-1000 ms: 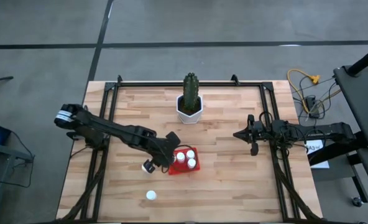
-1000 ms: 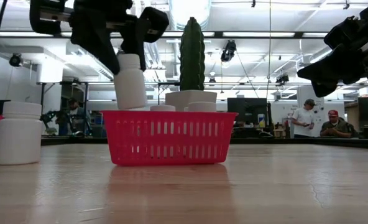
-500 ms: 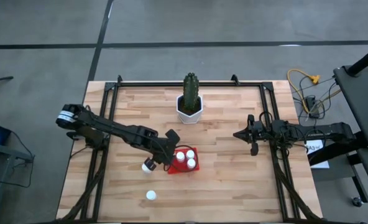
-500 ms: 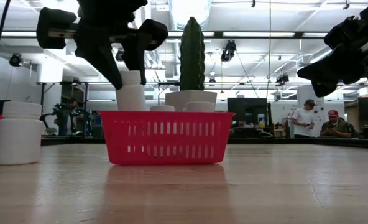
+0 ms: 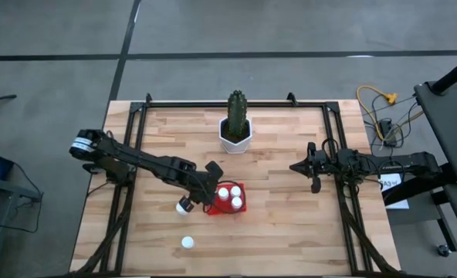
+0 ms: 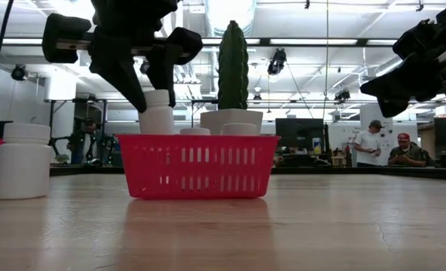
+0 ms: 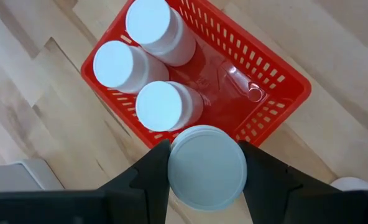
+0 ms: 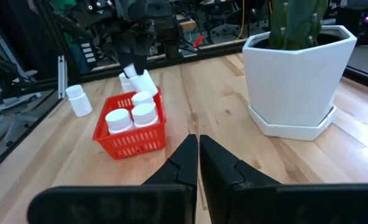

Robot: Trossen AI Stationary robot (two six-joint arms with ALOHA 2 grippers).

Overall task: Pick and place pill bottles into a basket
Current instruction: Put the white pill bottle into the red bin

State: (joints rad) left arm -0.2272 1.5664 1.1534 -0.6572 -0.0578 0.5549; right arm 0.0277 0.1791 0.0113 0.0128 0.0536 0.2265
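Left gripper (image 7: 206,167) is clamped on a pill bottle (image 7: 207,167), which over the last second has come down from just above the red basket (image 6: 197,165) to its rim at the near corner. Three bottles (image 7: 143,68) already stand inside. We judge release is close. Two bottles wait on the table. Right gripper (image 8: 195,149), fingers closed on nothing, idles near the cactus pot (image 8: 296,74).

Three bottles (image 7: 150,62) crowded one side of the basket (image 7: 277,99); its other half was bare, open from above.
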